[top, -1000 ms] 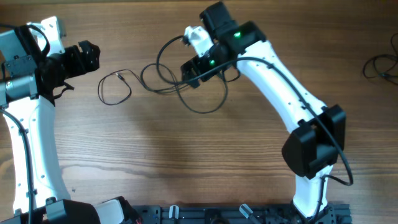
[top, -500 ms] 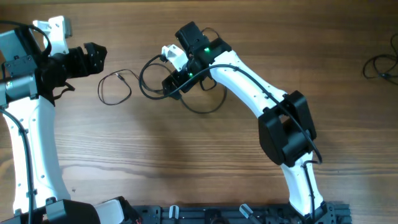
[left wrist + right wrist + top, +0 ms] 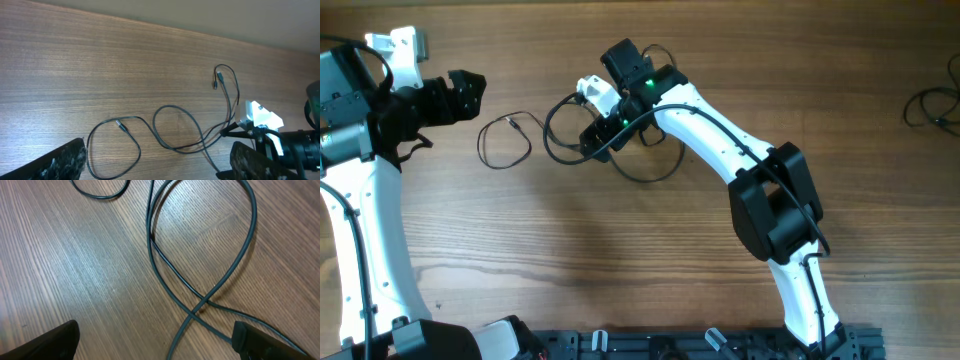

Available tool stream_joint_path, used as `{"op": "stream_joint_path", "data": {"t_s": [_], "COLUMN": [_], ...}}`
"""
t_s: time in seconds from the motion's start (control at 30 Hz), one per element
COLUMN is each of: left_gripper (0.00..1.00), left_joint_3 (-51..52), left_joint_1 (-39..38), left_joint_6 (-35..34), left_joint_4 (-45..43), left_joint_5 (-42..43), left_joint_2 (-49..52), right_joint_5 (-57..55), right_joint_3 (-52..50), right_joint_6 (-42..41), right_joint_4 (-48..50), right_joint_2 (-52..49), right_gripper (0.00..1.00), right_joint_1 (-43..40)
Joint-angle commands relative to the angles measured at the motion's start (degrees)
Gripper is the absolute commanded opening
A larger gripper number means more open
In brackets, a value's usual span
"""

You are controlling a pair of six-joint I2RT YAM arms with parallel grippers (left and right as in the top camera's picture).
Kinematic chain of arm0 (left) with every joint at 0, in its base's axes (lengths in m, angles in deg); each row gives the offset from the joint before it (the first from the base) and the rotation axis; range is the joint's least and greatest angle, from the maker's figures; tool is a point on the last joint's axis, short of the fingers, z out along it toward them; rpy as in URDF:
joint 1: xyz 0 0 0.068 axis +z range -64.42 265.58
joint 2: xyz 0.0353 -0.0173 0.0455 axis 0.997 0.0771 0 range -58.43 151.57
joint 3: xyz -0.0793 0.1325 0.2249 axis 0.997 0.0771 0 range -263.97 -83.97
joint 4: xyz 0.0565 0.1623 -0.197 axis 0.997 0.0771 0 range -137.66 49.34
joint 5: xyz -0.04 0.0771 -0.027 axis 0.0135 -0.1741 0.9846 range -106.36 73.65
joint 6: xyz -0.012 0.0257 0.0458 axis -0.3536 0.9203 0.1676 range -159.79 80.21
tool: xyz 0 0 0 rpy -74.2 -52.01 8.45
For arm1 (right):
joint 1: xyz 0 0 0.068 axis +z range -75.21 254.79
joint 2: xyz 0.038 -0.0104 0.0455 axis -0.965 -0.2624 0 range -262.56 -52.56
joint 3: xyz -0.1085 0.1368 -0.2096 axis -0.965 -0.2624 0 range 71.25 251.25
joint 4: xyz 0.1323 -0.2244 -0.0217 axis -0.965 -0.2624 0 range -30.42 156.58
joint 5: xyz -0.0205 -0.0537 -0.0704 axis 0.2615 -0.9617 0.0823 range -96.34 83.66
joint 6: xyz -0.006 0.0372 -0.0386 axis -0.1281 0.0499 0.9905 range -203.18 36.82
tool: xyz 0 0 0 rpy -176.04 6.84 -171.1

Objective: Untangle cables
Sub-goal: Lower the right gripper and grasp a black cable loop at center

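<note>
The cables are thin black wires on the wooden table. One small loop (image 3: 504, 141) with a plug end lies left of a larger tangle of crossing loops (image 3: 650, 165). My right gripper (image 3: 592, 138) hovers open just above the tangle's left part. In its wrist view two strands cross (image 3: 197, 308) between its spread fingers (image 3: 156, 347), and nothing is gripped. My left gripper (image 3: 470, 95) stands open up and left of the small loop, apart from it. Its wrist view looks down on the small loop (image 3: 131, 136), the tangle (image 3: 176, 108) and a far plug end (image 3: 216, 83) beyond its fingers (image 3: 160, 169).
Another dark cable bundle (image 3: 932, 106) lies at the table's far right edge. The right arm's white links (image 3: 740, 150) stretch over the table from the base rail (image 3: 700, 345) at the front. The left arm (image 3: 365, 200) stands along the left edge.
The right arm has swung left, carrying its open gripper from the tangle's middle to its left part. The tangle stayed in place. The left gripper barely moved.
</note>
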Motion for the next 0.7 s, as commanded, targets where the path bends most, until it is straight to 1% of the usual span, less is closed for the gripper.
{"op": "stream_joint_path", "data": {"t_s": [0.0,0.2,0.67], "left_gripper": [0.94,0.94,0.94], "left_joint_3": [-1.0,-1.0,-1.0], "left_joint_1": [0.2,0.2,0.2], "left_joint_6": [1.0,1.0,1.0], "left_joint_4": [0.1,0.2,0.4], "left_joint_5": [2.6,2.8,3.7], "left_joint_2": [-0.2,-0.2,-0.2], "right_joint_5": [1.3,1.4,1.3], "right_joint_3": [-0.3,-0.3,-0.4], "right_joint_6": [2.8,2.2,2.6], "right_joint_4": [1.9,6.2,6.3], "right_joint_2": [-2.8,-5.2,-6.8], "right_gripper": [1.0,1.0,0.99], "right_joint_1": [0.0,0.0,0.0]}}
